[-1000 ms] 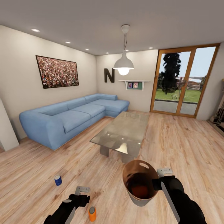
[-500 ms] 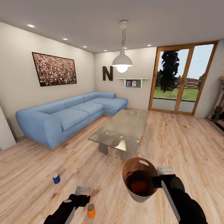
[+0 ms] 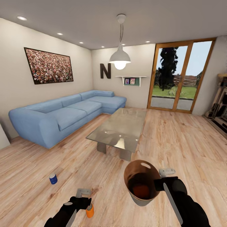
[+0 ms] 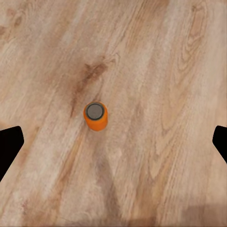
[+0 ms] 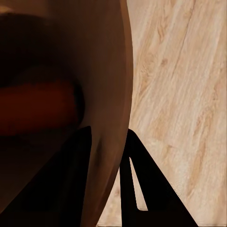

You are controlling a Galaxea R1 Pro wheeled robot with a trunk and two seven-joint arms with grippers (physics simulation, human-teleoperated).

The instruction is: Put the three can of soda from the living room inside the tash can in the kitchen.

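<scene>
From the head camera, the robot stands on the plank floor [image 3: 189, 142] of the living room, a blue sofa [image 3: 63, 116] along the wall at left, a glass coffee table [image 3: 119, 129] in the middle and wood-framed glass doors [image 3: 176, 78] at the back, with a pendant lamp [image 3: 119, 58] overhead. The right gripper [image 3: 161, 184] is clamped on the rim of the bin [image 3: 142, 183], which it holds off the floor, tilted, its copper inside facing the camera and an orange shape [image 3: 141, 190] lying at the bottom. The left gripper [image 3: 82, 198] hangs low over the floor just beside an orange can [image 3: 90, 210] that stands upright at its tip; whether its fingers touch the can cannot be told from here. A blue can [image 3: 53, 178] stands upright on the floor well to the left, apart from both arms. In the left wrist camera, the orange can [image 4: 96, 116] stands upright on the planks, grey top facing the lens, between the two dark fingertips [image 4: 9, 146] at the frame's edges, which are spread wide and well clear of it: this gripper is open. In the right wrist camera, the bin's wall [image 5: 111, 94] runs between the two dark fingers [image 5: 142, 189], one inside and one outside, pinched on it, with the dim orange shape [image 5: 38, 106] inside and bare floor beyond.
</scene>
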